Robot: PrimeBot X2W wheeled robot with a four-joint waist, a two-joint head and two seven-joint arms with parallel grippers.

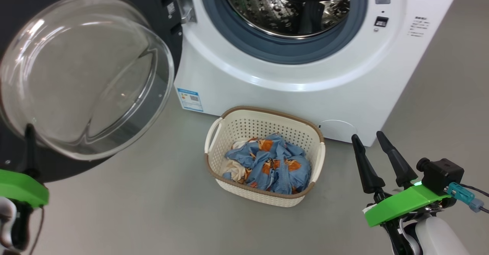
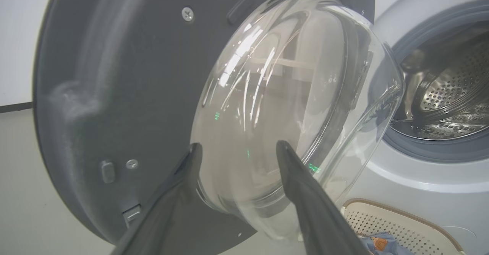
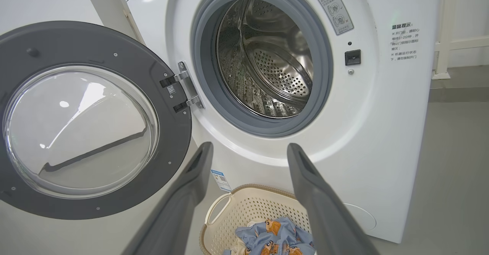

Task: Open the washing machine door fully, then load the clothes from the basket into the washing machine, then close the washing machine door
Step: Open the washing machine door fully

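washing machine door (image 1: pixel 84 79): seen swung out to the left of the machine on its hinge (image 3: pixel 185 88), inner face and glass bowl turned towards the robot; the drum mouth is left uncovered.
washing machine (image 1: pixel 267 94): white front loader, grey seal (image 1: pixel 244 41) and steel drum (image 1: pixel 286 2) exposed; nothing is seen inside the drum.
basket (image 1: pixel 267 111): set on the floor (image 1: pixel 133 209) just in front of the machine, below the drum mouth, to the right of the door.
clothes (image 1: pixel 267 163): blue printed pieces with a cream piece at the left, heaped in the basket — none loaded yet.
left gripper (image 2: pixel 238 151): fingers spread wide, nothing held; the tips are seen close against the lower edge of the glass bowl, contact cannot be told.
right gripper (image 1: pixel 367 135): spread wide, empty, held low to the right of the basket, near it but apart.
step judged: door opening looks all but done; loading is next.
how it is best done: the left gripper should be drawn straight back from the glass first, so the door is not nudged shut. the heap should be taken from above at its middle, pinched deep enough that several folds are caught, lifted clear of the brown rim, then carried past the seal and let go well inside the drum.
risk: a trailing sleeve left over the seal would be trapped when the door is closed — the seal should be checked after each load.
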